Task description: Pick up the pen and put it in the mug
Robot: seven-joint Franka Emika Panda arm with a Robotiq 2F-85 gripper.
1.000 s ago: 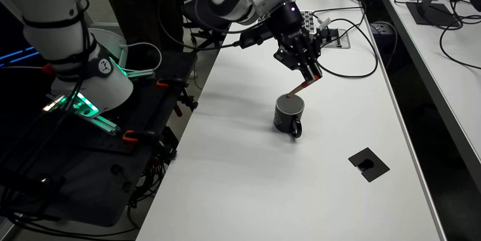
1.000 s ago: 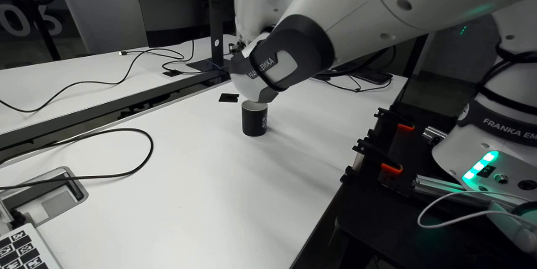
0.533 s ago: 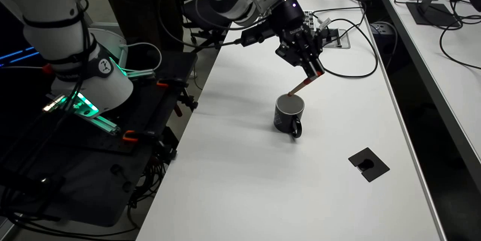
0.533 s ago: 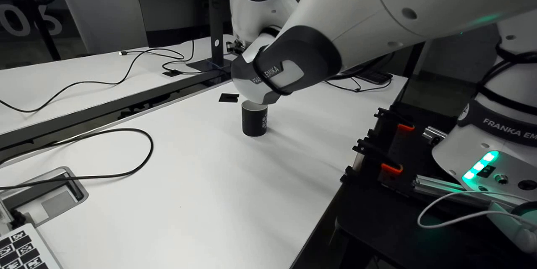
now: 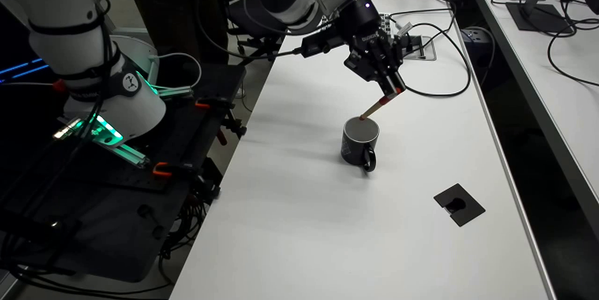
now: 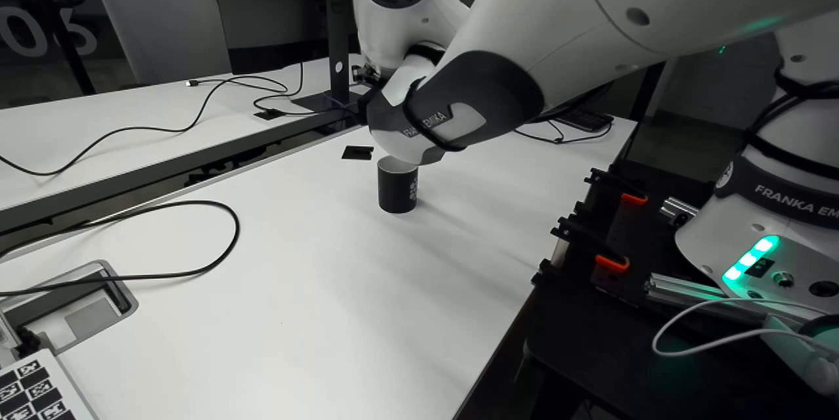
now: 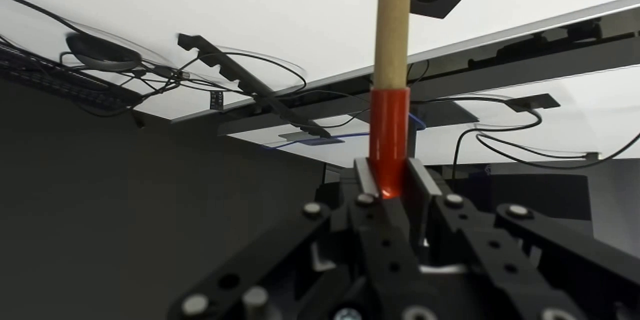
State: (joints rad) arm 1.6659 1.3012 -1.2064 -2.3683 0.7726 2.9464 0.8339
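Note:
My gripper (image 5: 394, 91) is shut on the red end of the pen (image 5: 373, 109) and holds it tilted. In the wrist view the gripper (image 7: 395, 180) has the red end between its fingers, and the pen's tan shaft (image 7: 392, 35) runs out past the top edge. The dark mug (image 5: 358, 148) stands upright on the table with its handle toward the lower right. The pen's free tip overlaps the mug's far rim in this view; I cannot tell whether it is above or inside. In an exterior view the mug (image 6: 397, 190) shows, but the arm hides the gripper and pen.
A flat black square plate (image 5: 459, 205) lies on the white table (image 5: 299, 244). A looped black cable (image 5: 449, 94) and a table socket box (image 5: 423, 49) are beyond the gripper. A laptop keyboard (image 6: 33, 387) is at a table corner. The mug is out of the wrist view.
My gripper has moved slightly up and to the right in an exterior view, carrying the pen; the pen's tip shifted a little with it. The arm shifted slightly. The mug has not moved.

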